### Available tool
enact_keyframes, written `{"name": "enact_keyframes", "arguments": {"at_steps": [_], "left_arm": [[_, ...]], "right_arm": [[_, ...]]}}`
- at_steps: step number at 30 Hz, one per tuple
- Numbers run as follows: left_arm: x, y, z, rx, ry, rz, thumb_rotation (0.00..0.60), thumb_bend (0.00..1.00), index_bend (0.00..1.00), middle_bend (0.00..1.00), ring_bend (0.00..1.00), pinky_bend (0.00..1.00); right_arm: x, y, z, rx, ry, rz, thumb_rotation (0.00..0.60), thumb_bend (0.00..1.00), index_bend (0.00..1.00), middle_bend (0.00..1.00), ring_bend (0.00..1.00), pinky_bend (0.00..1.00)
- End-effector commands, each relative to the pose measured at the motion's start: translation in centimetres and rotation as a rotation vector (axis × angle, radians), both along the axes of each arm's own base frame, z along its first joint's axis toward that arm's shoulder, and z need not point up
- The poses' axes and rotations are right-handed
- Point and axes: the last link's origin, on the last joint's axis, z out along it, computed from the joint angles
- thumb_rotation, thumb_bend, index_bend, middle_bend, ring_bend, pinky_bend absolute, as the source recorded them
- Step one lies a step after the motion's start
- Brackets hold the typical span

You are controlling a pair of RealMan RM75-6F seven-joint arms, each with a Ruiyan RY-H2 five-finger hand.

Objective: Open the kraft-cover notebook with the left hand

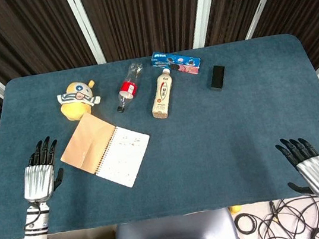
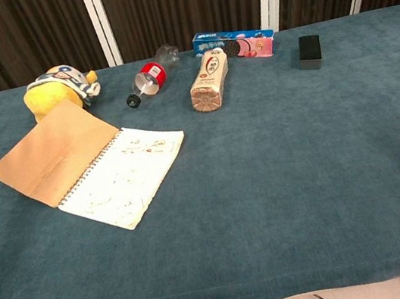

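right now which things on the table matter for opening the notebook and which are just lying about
Belongs to the job:
spiral-bound kraft-cover notebook, lying open
left hand, fingers spread, clear of it

Just lying about:
yellow plush toy
clear plastic bottle with red label
beige drink bottle
blue biscuit box
small black box

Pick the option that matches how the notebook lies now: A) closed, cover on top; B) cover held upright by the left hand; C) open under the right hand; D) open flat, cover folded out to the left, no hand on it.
D: the notebook lies open, and the left hand hovers beside it with fingers spread.
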Motion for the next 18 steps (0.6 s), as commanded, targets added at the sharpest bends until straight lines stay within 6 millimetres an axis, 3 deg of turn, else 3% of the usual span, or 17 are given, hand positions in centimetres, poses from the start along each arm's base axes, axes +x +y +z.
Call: {"name": "enact_keyframes", "arguments": {"at_steps": [1, 7, 18], "left_arm": [[-1.6, -6.1, 3.4, -0.130, 0.007, 0.021, 0.600, 0.37, 0.00, 0.00, 0.01, 0.27], [-2.6, -8.9, 3.1, -0.205, 0.111, 0.013, 0.600, 0.37, 0.00, 0.00, 0.01, 0.27], [-2.3, -10.4, 3.9, -0.128, 0.110, 0.012, 0.600, 0.37, 0.00, 0.00, 0.01, 0.27]], "right_arm": [[0.0, 0.0, -0.1, -0.024, 0.000, -0.003, 0.600, 0.12, 0.00, 0.00, 0.00, 0.05], [0.1, 0.1, -0.4, -0.054, 0.009, -0.001, 0.600, 0.12, 0.00, 0.00, 0.00, 0.05], [0.0, 0.2, -0.5, -0.041, 0.012, 0.001, 0.600, 0.12, 0.00, 0.00, 0.00, 0.05]]}}
